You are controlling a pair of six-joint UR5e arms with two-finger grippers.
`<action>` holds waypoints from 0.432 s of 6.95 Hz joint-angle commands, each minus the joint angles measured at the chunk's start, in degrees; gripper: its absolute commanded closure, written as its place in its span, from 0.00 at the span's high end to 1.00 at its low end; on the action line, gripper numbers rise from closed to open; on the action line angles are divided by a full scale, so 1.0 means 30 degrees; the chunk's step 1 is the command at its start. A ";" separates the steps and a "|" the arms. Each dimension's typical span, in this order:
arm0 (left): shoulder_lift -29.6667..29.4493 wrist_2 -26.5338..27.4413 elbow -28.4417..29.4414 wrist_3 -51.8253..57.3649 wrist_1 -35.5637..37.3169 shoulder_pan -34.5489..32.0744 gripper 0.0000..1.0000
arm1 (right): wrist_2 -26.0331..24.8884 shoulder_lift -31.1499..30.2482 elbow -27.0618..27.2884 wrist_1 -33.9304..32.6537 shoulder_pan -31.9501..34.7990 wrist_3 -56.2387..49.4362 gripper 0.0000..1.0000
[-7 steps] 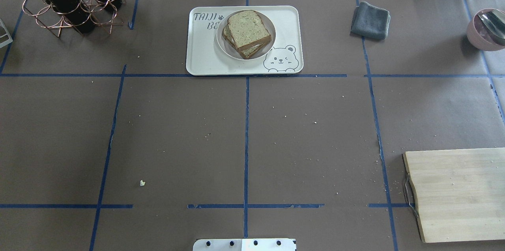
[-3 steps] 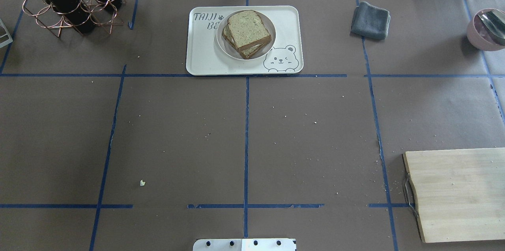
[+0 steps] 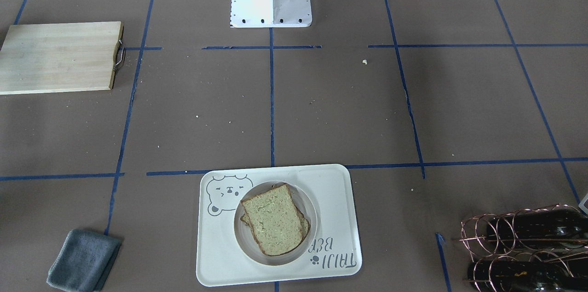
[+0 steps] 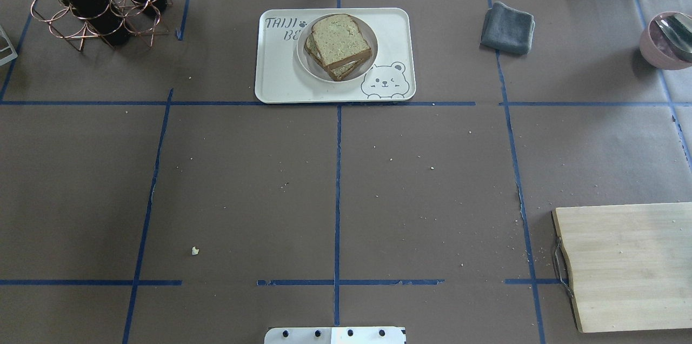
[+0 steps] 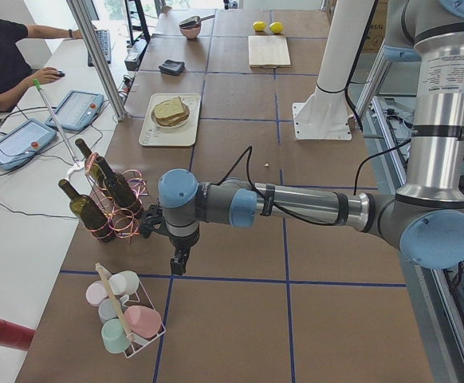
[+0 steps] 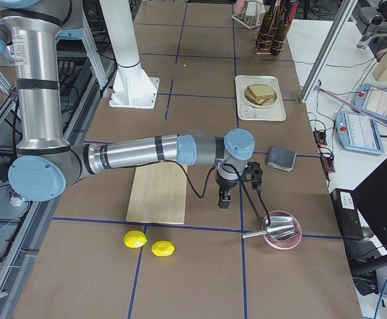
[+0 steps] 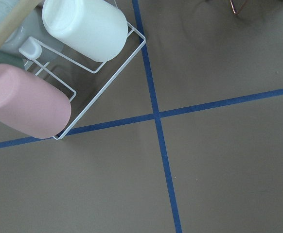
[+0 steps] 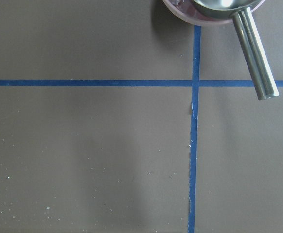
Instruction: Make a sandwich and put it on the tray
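Observation:
The sandwich (image 4: 339, 44), two tan bread slices stacked slightly askew, sits on a small round white plate (image 4: 304, 60) on the cream bear-face tray (image 4: 278, 81) at the far middle of the table. It also shows in the front view (image 3: 273, 218) on the tray (image 3: 337, 200). The egg is hidden between the slices. My left gripper (image 5: 178, 263) hangs well above the table far off to the left, near the bottle rack. My right gripper (image 6: 225, 198) hangs well above the table off to the right, by the cutting board. I cannot tell whether either is open or shut. Neither holds anything that I can see.
A copper rack with wine bottles (image 4: 92, 0) stands far left. A grey cloth (image 4: 508, 28) and a pink bowl with a metal ladle (image 4: 667, 41) lie far right. A wooden cutting board (image 4: 627, 265) lies near right. A wire cup rack (image 7: 59, 73) and two lemons (image 6: 148, 243) sit at the table's ends.

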 commanded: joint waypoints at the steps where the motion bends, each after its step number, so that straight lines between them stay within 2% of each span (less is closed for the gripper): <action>1: -0.0367 0.0000 0.0104 0.0023 -0.0044 0.0001 1.00 | -0.0097 -0.0056 -0.0484 0.0745 -0.0076 -0.0006 1.00; 3: -0.0601 0.0000 0.0076 0.0023 -0.0043 0.0030 1.00 | -0.0098 0.0060 -0.0807 0.0775 -0.0454 -0.0065 1.00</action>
